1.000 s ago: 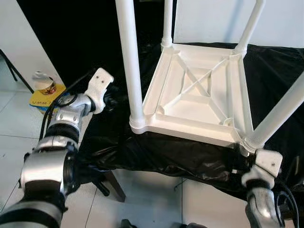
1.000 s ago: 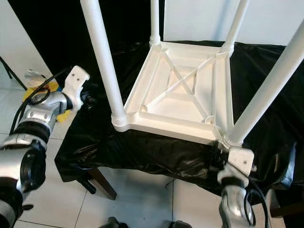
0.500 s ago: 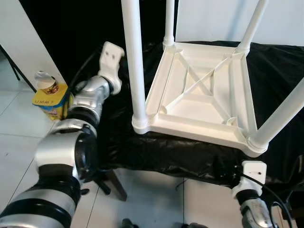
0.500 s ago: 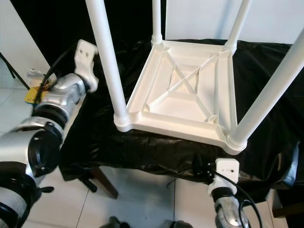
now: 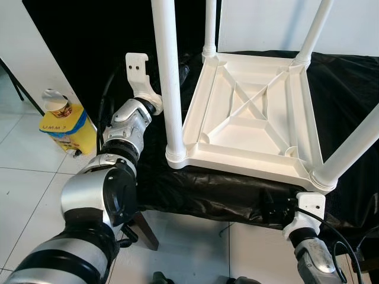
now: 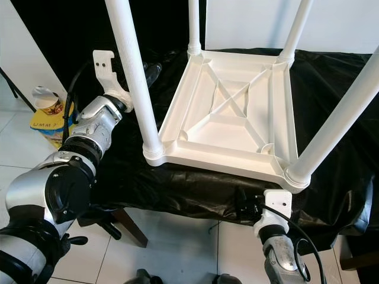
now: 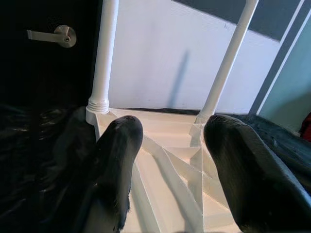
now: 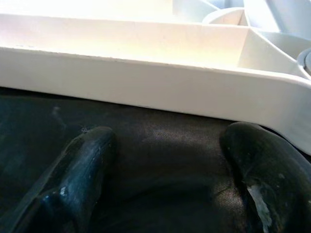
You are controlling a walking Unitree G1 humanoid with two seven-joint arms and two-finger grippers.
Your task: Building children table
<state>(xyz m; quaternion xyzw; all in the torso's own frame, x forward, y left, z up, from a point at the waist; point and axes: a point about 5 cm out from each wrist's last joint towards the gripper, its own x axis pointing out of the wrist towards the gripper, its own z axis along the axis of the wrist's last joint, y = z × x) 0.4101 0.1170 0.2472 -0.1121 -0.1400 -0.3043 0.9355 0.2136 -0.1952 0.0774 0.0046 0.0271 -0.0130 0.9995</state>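
one upturned white table [image 5: 249,118] on black sheeting [image 5: 201,192].

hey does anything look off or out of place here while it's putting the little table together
Nothing looks damaged or spilled. The white table lies upside down on the black sheet, all four legs standing upright in their corner sockets. One oddity: a yellow box with a cup on it sits on the floor beside the work surface.
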